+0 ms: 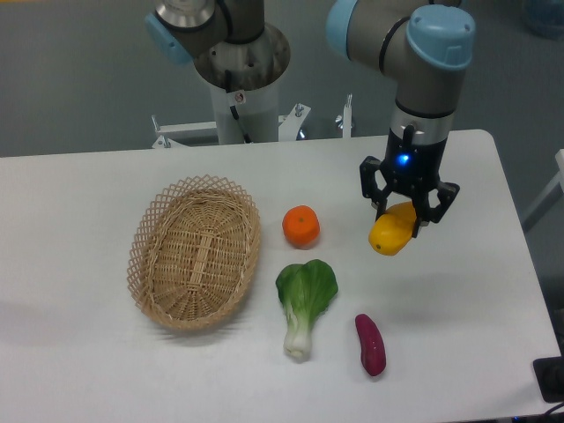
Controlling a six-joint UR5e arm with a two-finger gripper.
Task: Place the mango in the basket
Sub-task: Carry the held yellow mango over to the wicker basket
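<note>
While the gripper (404, 214) hangs over the right part of the white table (79, 361), we see its two black fingers clamped on the mango (391, 233), which juts out yellow below and to the left of them. We judge the fruit to be lifted clear of the tabletop, though the single view leaves that a little uncertain. We find the basket (196, 251) well apart from it, on the left side of the table. Between the two sits a round orange (300, 226), just right of the basket rim. Below the orange lies a bok choy (305, 300), and right of that a purple sweet potato (370, 344)
</note>
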